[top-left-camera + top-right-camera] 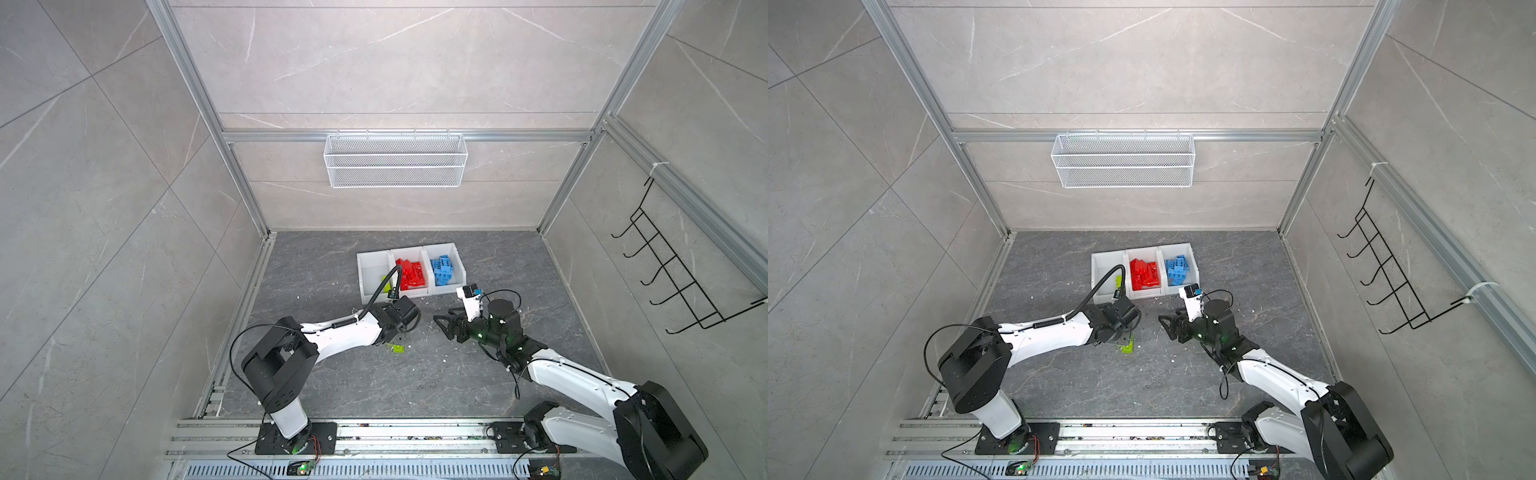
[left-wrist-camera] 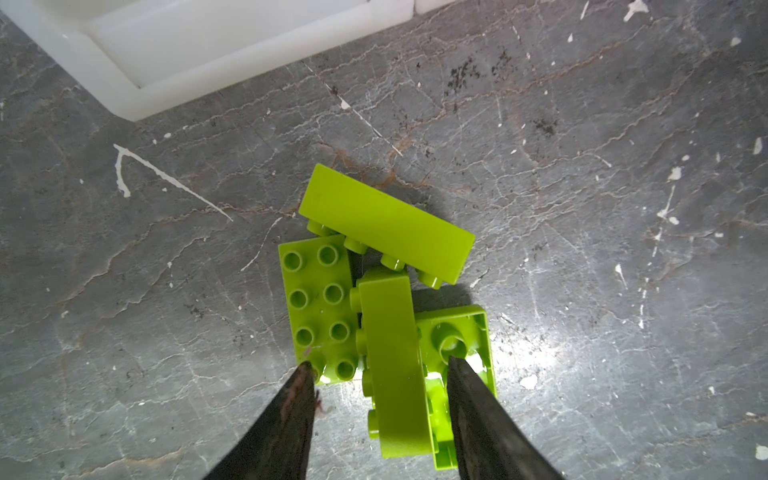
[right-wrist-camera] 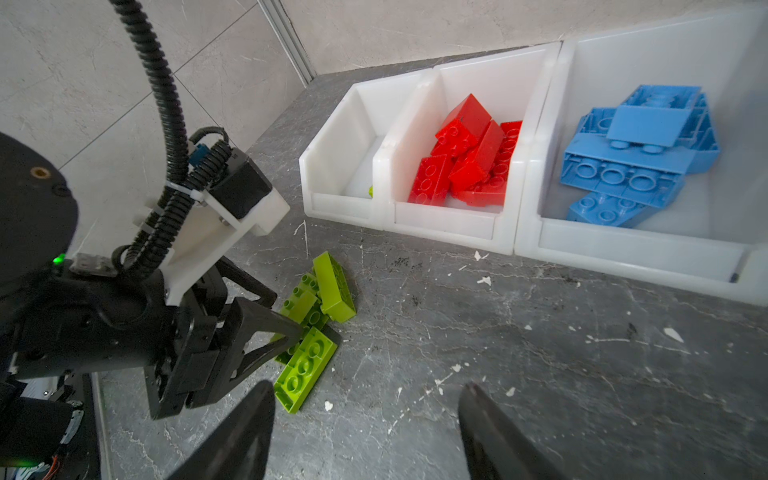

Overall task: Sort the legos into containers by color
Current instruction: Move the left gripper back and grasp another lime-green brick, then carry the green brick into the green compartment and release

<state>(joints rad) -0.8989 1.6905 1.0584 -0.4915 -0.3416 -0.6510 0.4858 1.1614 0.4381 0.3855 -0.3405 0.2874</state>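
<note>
The floor of the cell is a dark grey marbled slab (image 1: pixel 332 386) with white specks, closed in by pale tiled walls; a white wire mesh basket (image 1: pixel 395 166) hangs on the back wall at 12 o'clock.

Three white bins stand joined in a row at the far middle of the slab. The left bin (image 3: pixel 332 166) shows only one lime green piece (image 3: pixel 370 191), mostly hidden behind its front wall; the middle bin (image 3: pixel 440 224) holds a heap of red bricks (image 3: pixel 469 158); the right bin (image 3: pixel 623 245) holds blue bricks (image 3: pixel 631 153), several of them upside down.

In both top views, at 6 o'clock from the bins, four lime green bricks (image 1: pixel 397 348) lie on the slab, touching each other. The left pincer (image 2: pixel 379 365) hangs over them, about half open, with nothing gripped. A narrow brick (image 2: pixel 390 324) lies on its side between its fingers; one fingertip (image 2: pixel 303 374) is at the corner of a studs-up brick (image 2: pixel 320 307), the other over an upside-down brick (image 2: pixel 461 332); whether they touch, I cannot tell. The fourth brick (image 2: pixel 386 224) lies nearest the bins.

The right pincer (image 3: pixel 366 385) is at 3 o'clock from these bricks, partly open and empty.
</note>
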